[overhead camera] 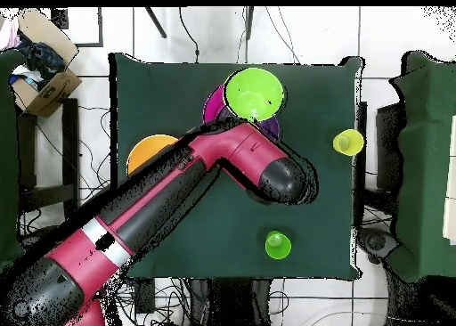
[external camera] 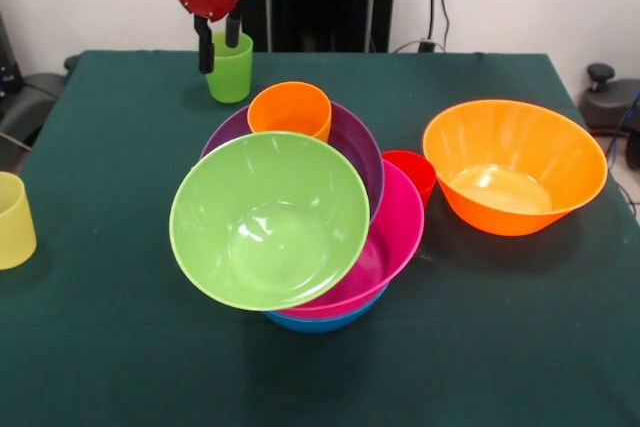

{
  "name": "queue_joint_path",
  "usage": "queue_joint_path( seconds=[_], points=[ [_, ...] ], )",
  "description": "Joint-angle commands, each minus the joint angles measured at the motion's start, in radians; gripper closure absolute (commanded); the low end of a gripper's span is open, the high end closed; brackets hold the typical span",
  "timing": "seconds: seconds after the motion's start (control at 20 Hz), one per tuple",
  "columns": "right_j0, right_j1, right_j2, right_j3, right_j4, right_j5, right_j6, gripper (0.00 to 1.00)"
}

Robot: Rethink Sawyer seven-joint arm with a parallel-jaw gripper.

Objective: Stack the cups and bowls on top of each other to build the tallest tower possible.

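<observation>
The tower stands mid-table: a blue bowl (external camera: 322, 323) at the bottom, then a pink bowl (external camera: 398, 237) and a purple bowl (external camera: 358, 143), with a lime green bowl (external camera: 268, 219) (overhead camera: 254, 91) tilted toward the camera on top. An orange cup (external camera: 290, 109) sits in the purple bowl. A red cup (external camera: 411, 173) stands against the pile's right side. The orange bowl (external camera: 515, 167) (overhead camera: 144, 150) sits alone. A green cup (external camera: 232, 71) (overhead camera: 278, 244) stands upright at the far edge. A yellow cup (external camera: 12, 219) (overhead camera: 347, 142) is at the left edge. My gripper (external camera: 219, 57) hangs open and empty, overlapping the green cup in the front view.
From overhead, my arm (overhead camera: 223, 167) crosses the table (overhead camera: 329, 215) and hides part of the pile and orange bowl. A cardboard box (overhead camera: 44, 77) lies off the table. Cables hang behind the table's far edge (external camera: 430, 42).
</observation>
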Motion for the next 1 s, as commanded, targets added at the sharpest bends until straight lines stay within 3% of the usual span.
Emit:
queue_joint_path(
  seconds=[0.05, 1.0],
  points=[
    [-0.026, 0.063, 0.194, -0.110, -0.006, 0.120, -0.259, 0.00],
    [-0.024, 0.074, 0.220, -0.117, -0.024, 0.115, -0.281, 0.00]
  ],
)
